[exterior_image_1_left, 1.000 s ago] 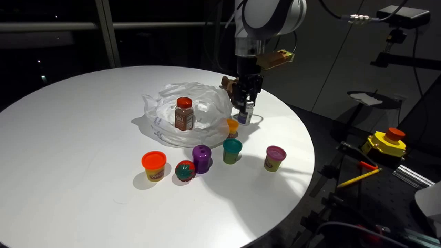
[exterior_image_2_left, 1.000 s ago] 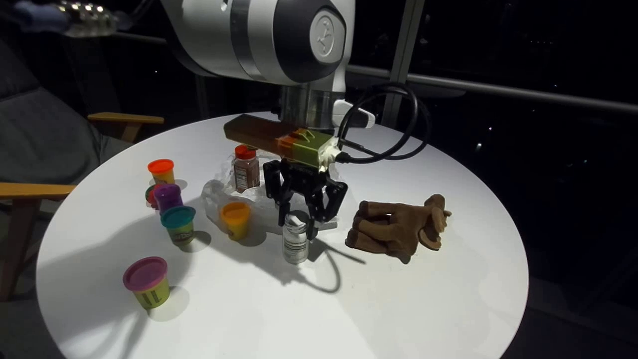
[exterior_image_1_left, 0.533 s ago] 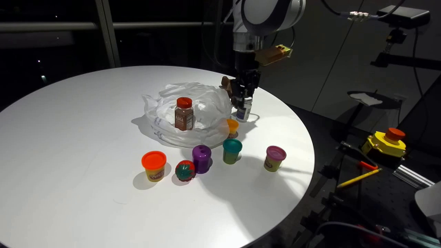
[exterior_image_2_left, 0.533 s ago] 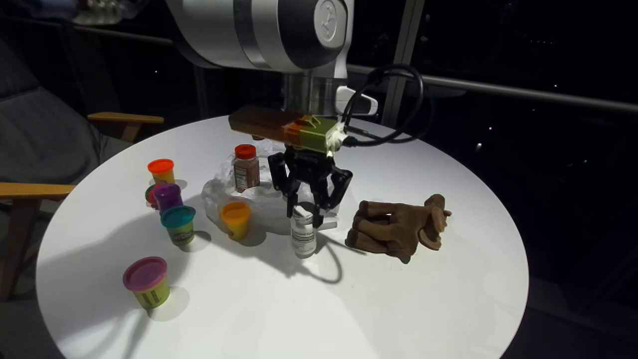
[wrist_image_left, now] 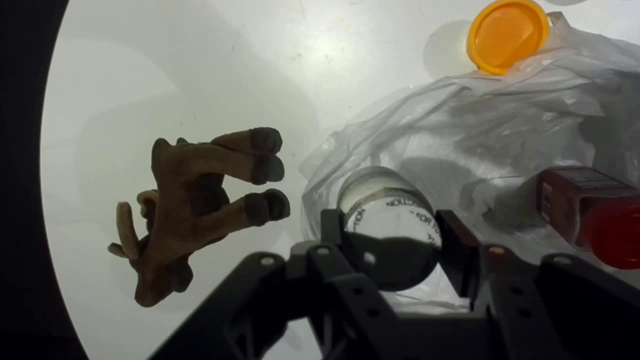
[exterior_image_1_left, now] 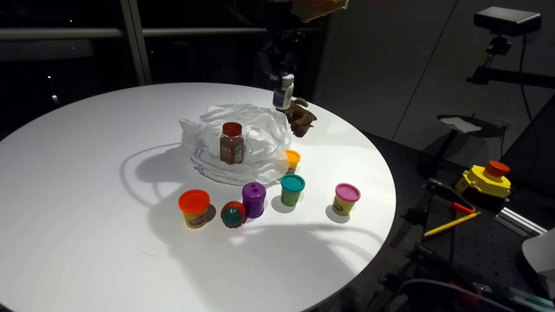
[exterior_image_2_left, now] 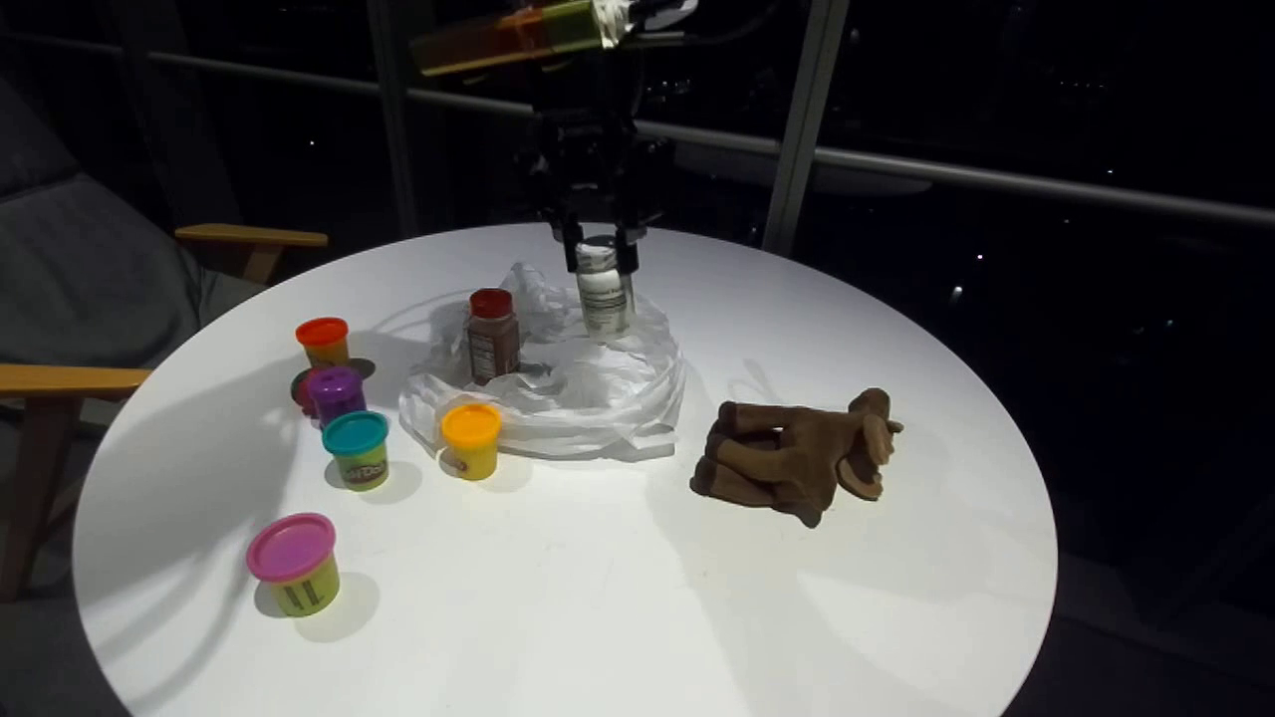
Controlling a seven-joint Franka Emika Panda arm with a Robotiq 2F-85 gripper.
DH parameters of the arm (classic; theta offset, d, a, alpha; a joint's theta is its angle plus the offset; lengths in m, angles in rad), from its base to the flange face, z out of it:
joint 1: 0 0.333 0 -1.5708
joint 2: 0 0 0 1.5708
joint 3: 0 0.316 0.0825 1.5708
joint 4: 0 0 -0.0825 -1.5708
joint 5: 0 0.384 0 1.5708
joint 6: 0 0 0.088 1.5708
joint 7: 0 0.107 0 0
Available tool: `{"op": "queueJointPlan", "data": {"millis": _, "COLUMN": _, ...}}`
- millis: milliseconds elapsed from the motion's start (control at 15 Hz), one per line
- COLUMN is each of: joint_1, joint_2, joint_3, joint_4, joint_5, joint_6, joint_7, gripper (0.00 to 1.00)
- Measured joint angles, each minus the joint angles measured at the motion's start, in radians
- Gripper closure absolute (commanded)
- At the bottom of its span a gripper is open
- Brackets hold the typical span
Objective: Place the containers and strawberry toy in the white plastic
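White plastic bag [exterior_image_1_left: 260, 136]: crumpled, translucent, spread on the white table [exterior_image_1_left: 108, 242]; a bottle stands within its outline.
Red-capped bottle [exterior_image_1_left: 232, 149]: upright on the bag's film; whether it is inside or on top cannot be told; brownish-red contents show through the clear wall.
White bottle [exterior_image_2_left: 605, 304]: in the air, nearly upright, overlapping the bag's edge in the wrist view; printed lettering on its white top; contents hidden.
Claw [exterior_image_2_left: 599, 255]: clamped on the white bottle near its top, a finger on either side, spread no wider than the bottle.
Yellow cup [exterior_image_2_left: 471, 441]: upright, right against the bag's edge, partly covered by its film in an exterior view; lid on.
Teal cup [exterior_image_1_left: 292, 190]: upright, outside the bag, near it; lid on.
Purple cup [exterior_image_1_left: 253, 200]: upright, outside the bag, near it; dark holes in its top.
Orange cup [exterior_image_1_left: 194, 210]: upright, outside the bag, near it; lid on.
Strawberry toy [exterior_image_1_left: 233, 215]: on the table, outside the bag, a little off its edge.
Pink cup [exterior_image_1_left: 345, 199]: upright, well apart from the bag; lid on.
Cup contents: hidden.
Brown toy animal [exterior_image_2_left: 797, 453]: lying near the bag.
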Motion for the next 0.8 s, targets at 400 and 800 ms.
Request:
{"op": "queueJointPlan", "data": {"millis": 400, "joint_1": 0.008, "joint_2": 0.121, "joint_3": 0.014, "joint_4": 0.091, "joint_5": 0.013, "joint_6": -0.063, "joint_7": 0.013, "gripper": 0.75}}
{"op": "queueJointPlan", "data": {"millis": 800, "joint_1": -0.023, "joint_2": 0.217, "joint_3": 0.056, "joint_4": 0.111, "joint_5": 0.136, "joint_6": -0.061, "joint_7": -0.061, "gripper": 0.75}}
